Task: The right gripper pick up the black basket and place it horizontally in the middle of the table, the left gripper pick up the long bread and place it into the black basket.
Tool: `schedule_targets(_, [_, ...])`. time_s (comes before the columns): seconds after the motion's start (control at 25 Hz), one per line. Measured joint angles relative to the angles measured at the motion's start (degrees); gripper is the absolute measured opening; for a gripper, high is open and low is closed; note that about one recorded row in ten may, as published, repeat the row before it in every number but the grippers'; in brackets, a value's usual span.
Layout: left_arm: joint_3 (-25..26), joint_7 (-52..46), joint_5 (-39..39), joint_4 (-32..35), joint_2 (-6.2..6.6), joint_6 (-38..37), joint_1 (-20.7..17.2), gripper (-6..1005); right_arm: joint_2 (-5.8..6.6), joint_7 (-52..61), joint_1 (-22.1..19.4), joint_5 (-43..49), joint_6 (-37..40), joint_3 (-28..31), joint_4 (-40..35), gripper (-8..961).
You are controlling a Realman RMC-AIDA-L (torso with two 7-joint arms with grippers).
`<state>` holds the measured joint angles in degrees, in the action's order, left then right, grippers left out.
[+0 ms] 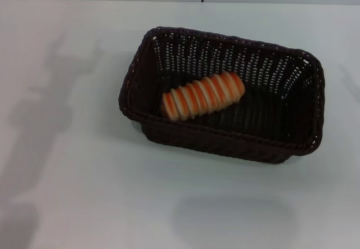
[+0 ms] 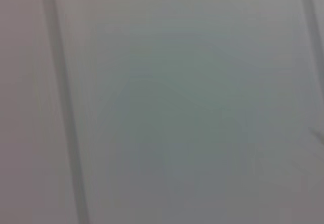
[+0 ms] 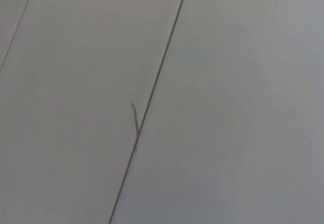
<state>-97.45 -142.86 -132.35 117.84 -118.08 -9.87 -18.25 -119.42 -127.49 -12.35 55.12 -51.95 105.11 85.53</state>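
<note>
The large rectangular dark brown-black woven wicker basket [image 1: 225, 105] is sitting lengthwise across the middle of the plain, smooth white tabletop [image 1: 84, 176]. The small oblong loaf with ribbed orange and cream crosswise stripes [image 1: 203, 95] is lying inside it on the basket floor, tilted slightly, nearer the basket's left end.

Neither the left gripper nor the right gripper is showing in any view, so the basket's place relative to them cannot be told. Both wrist cameras are showing only pale grey panelled surfaces crossed by thin dark seams [image 3: 152, 97].
</note>
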Motion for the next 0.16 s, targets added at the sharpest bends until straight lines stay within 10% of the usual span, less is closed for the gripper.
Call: schedule_targets(0.16, [-0.81, 0.05, -0.03, 0.08, 0.04, 7.84, -6.9, 829, -0.23, -0.75, -2.42, -1.87, 0.3, -1.08, 2.2, 589])
